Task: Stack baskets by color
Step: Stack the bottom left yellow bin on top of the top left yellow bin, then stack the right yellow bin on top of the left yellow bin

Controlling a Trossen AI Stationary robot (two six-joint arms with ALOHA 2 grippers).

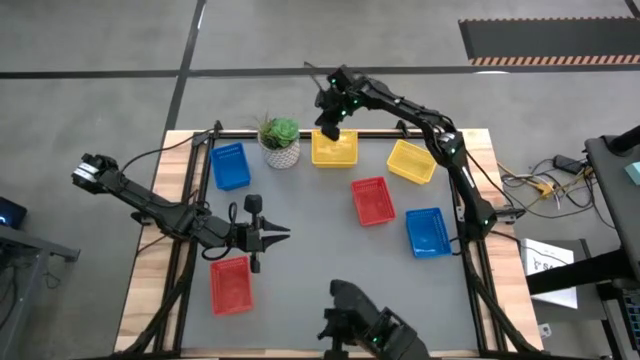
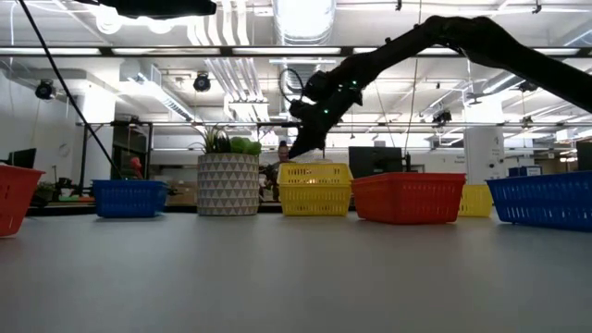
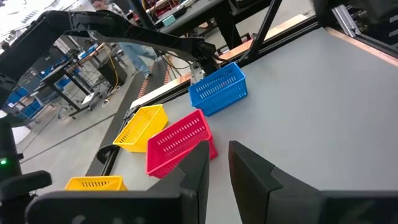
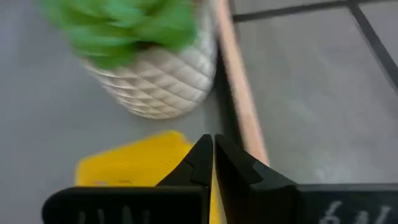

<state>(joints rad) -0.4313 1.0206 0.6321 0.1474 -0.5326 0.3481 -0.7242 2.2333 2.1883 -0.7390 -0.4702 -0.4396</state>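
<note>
Seven baskets are on the grey table: three yellow (image 1: 333, 152) (image 1: 411, 160), the left two of them stacked, two red (image 1: 372, 200) (image 1: 231, 285) and two blue (image 1: 230, 165) (image 1: 428, 232). My right gripper (image 1: 328, 128) reaches to the far edge and is shut just above the left yellow baskets (image 2: 314, 190), beside the potted plant (image 1: 280, 140). My left gripper (image 1: 278, 236) hovers over the table's middle left, pointing right. Its fingers stand slightly open (image 3: 219, 171) with nothing between them. My right gripper's fingers are shut against each other above the yellow baskets, with no wall between them. The fingers slant down from the far right. The two baskets stand upright, the lower one with its bottom (image 2: 314, 213) on the table.
The plant in its white patterned pot (image 2: 228, 183) stands just left of the left yellow baskets. The wooden far edge (image 4: 239, 93) runs right beside it. A dark camera mount (image 1: 365, 325) sits at the near edge. Bare grey table (image 1: 320, 240) lies in the middle.
</note>
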